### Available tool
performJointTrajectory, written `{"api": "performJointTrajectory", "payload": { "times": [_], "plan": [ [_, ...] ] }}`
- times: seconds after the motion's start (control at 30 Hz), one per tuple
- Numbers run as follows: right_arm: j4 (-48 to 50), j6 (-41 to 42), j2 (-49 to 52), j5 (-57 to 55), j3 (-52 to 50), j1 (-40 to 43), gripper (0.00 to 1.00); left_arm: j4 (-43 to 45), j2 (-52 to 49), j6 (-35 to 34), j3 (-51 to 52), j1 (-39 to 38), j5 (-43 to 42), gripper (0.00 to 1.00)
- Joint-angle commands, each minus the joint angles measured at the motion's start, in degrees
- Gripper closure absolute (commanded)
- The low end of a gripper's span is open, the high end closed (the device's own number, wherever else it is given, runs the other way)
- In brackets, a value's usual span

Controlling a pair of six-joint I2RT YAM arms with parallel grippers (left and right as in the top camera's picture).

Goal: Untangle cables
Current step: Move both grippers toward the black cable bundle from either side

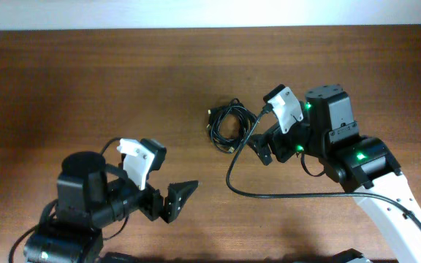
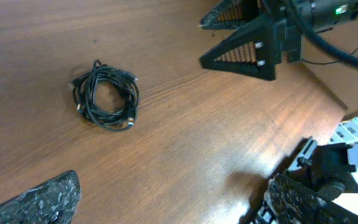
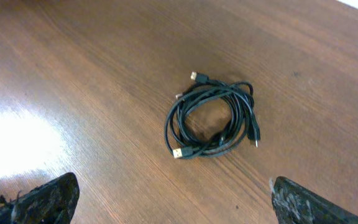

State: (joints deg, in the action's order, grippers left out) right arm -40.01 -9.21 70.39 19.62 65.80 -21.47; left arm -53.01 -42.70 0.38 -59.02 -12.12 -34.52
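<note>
- The cables [image 3: 213, 122] lay as one small round coil about the middle of the desk [image 1: 86, 88], flat on the wood and touching nothing else.
- The cords were wound over one another in a single ring. A few plug ends stuck out of it, one gold-tipped plug [image 3: 177, 152] at the rim and another [image 3: 196, 76] on the opposite side.
- No cord had been drawn out of the coil, so by my reading the untangling had not begun. Every strand was left to separate and lay out.
- The right tool [image 1: 266, 148] hung just beside the coil, on the side toward the desk's right edge. Its jaws stood wide apart and gripped nothing, and it did not touch the cords.
- The arm's thicker cable [image 1: 283, 194] curved past near the coil but was no part of it.
- The left tool [image 1: 175, 200] was well apart from the coil, toward the near left corner. Its jaws were also spread wide and empty.
</note>
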Motion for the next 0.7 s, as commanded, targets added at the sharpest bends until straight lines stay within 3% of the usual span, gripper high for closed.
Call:
{"api": "performJointTrajectory", "payload": {
  "times": [0.0, 0.27, 0.43, 0.5, 0.67],
  "plan": [
    [1.25, -0.44, 0.81, -4.35, 1.07, -0.74, 0.01, -1.14, -2.34, -1.25, -6.88, -3.76, 3.39, 0.01],
    [4.52, -2.58, 10.82, -11.37, 1.09, -0.63, 0.01, -4.68, -4.87, -4.72, -13.53, -10.43, 13.07, 0.01],
    [4.92, -2.56, 12.17, -11.08, 1.95, -1.07, 0.02, -1.75, -7.63, -6.80, -15.10, -11.26, 30.82, 0.01],
    [2.84, -2.56, 9.90, -11.15, 4.33, -1.84, 0.02, 1.64, -13.73, -6.34, -15.10, -11.26, 34.42, 0.01],
    [-0.83, -2.36, 2.89, -15.93, 9.44, -1.75, 0.02, 11.23, -31.69, -6.38, -15.34, -12.83, 34.10, 0.01]
  ]
}}
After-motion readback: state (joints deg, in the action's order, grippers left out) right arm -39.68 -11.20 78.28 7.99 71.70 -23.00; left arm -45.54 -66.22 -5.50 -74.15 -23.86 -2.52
